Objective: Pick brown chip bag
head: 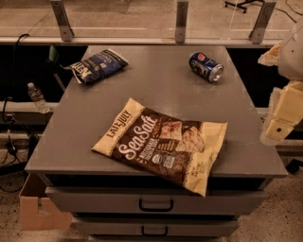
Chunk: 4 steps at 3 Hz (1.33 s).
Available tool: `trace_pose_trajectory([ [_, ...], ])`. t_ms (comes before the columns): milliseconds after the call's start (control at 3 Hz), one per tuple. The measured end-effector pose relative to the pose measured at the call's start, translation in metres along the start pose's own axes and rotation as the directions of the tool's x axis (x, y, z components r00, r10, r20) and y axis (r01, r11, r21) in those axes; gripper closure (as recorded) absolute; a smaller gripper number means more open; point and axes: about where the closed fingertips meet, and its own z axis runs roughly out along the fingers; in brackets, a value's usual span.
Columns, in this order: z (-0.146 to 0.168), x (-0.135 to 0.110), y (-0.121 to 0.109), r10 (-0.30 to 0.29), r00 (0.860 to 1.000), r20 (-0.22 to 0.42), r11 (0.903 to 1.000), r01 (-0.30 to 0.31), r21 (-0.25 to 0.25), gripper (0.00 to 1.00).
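Near "Sea Salt" chip bag point(161, 144), jaws

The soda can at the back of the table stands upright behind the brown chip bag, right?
No: the camera view shows the soda can lying on its side, behind the brown chip bag. The gripper hangs beside the table's right edge, away from both.

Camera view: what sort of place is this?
Probably an office or lab floor: a grey drawer cabinet beside a glass railing, an office-chair base beyond it. The gripper hangs at the right edge.
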Motion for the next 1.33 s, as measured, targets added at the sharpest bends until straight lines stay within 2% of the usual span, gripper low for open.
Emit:
trace_pose_trajectory([
  [667, 0.000, -0.003, 0.000, -0.006, 1.000, 0.021, 1.0000, 0.006, 0.004, 0.00],
  [1000, 0.029, -0.022, 0.008, -0.019, 0.998, 0.061, 0.9990, 0.022, -0.039, 0.00],
  [1333, 0.071, -0.047, 0.018, -0.015, 0.994, 0.109, 0.9920, 0.028, -0.123, 0.00],
])
